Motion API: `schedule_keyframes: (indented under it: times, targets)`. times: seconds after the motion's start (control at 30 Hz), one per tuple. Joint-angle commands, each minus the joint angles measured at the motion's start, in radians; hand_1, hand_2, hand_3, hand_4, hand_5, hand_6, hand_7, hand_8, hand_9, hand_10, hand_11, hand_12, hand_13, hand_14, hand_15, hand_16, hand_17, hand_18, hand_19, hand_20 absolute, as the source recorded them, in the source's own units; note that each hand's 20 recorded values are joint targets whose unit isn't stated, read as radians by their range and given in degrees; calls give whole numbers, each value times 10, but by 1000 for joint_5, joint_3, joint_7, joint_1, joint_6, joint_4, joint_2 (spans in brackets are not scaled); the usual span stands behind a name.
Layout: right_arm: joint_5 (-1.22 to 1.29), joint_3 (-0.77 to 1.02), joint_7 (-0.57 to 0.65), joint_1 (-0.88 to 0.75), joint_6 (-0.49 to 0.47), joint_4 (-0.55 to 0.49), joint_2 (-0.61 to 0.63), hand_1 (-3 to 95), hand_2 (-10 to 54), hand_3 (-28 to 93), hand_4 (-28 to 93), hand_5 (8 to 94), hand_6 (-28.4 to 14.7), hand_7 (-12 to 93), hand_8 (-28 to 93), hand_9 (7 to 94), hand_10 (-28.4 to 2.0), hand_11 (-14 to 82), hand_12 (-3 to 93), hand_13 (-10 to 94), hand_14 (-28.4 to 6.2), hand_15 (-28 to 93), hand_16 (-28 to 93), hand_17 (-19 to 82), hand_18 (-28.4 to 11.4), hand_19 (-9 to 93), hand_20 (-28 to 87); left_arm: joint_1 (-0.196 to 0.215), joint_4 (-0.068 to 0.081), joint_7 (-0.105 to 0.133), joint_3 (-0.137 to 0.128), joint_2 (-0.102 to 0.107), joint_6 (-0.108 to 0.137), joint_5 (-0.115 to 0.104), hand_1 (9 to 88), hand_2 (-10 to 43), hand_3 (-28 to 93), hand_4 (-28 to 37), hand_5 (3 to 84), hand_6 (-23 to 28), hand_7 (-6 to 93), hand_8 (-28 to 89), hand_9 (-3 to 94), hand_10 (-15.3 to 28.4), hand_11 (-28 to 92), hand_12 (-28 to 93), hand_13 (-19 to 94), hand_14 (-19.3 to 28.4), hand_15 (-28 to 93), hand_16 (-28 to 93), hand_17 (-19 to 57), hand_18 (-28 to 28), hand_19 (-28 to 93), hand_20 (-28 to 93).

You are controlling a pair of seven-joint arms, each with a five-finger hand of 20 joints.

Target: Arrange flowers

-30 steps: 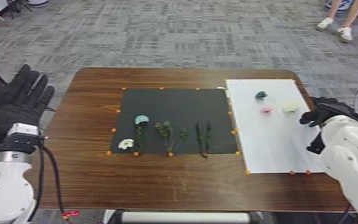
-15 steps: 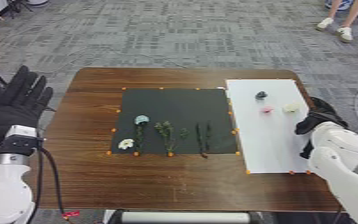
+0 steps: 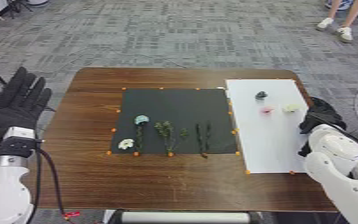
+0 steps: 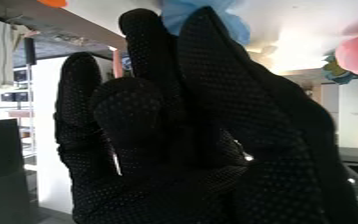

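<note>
Holds the right hand (image 3: 322, 117) well to the right of the dark mat (image 3: 171, 105), at the far long edge of the white board (image 3: 273, 145) just beside that mat. In the right wrist view, has the right hand (image 4: 184, 170) loosely open, with fingers mostly extended, a little bent, and gripping nothing. Holds the left hand (image 3: 14, 107) well to the left of the mat, past the worktop (image 3: 171, 180), with palm up, fingers straight and spread, empty.

On the mat's near left corner, has a white bloom (image 3: 126, 144); farther up its left part, a pale blue bloom (image 3: 141, 119) on a stem toward the near edge. At the mat's middle, has leafy green sprigs (image 3: 165, 131); between these and its right edge, thin dark stems (image 3: 202, 140). To the right of the mat, on the board, has a dark bloom (image 3: 261, 95), a pink bloom (image 3: 267, 110) and a cream bloom (image 3: 290, 108), all near one another. Along the mat's edges, has small orange tabs (image 3: 170, 154).
</note>
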Motion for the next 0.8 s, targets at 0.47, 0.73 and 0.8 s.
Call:
schedule_keyframes:
  times: [0.47, 0.73, 0.8]
  targets:
    - [-115, 27, -49, -96, 189, -114, 35, 591, -95, 742, -282, 772, -4, 341, 132, 821, -95, 124, 417, 737, -92, 735, 341, 346, -237, 789, 313, 38, -11, 12, -18, -22, -14, -5, 219, 133, 701, -283, 392, 58, 67, -76, 298, 120, 127, 96, 227, 103, 145, -29, -37, 101, 171, 107]
    - [-143, -46, -130, -49, 225, -218, 45, 588, -95, 747, -283, 772, -7, 339, 137, 820, -95, 123, 419, 737, -90, 734, 343, 346, -237, 790, 314, 37, -8, 11, -15, -25, -12, -9, 218, 136, 692, -283, 357, 45, 67, -76, 285, 115, 119, 97, 217, 101, 137, -28, -38, 101, 169, 108]
    - [-129, -95, -147, 8, 208, -223, 41, 587, -95, 747, -283, 773, -7, 338, 137, 819, -95, 123, 420, 737, -91, 733, 343, 345, -237, 790, 314, 41, -10, 12, -17, -25, -10, -10, 217, 137, 693, -283, 357, 44, 68, -76, 284, 115, 118, 98, 217, 101, 136, -28, -38, 101, 169, 108]
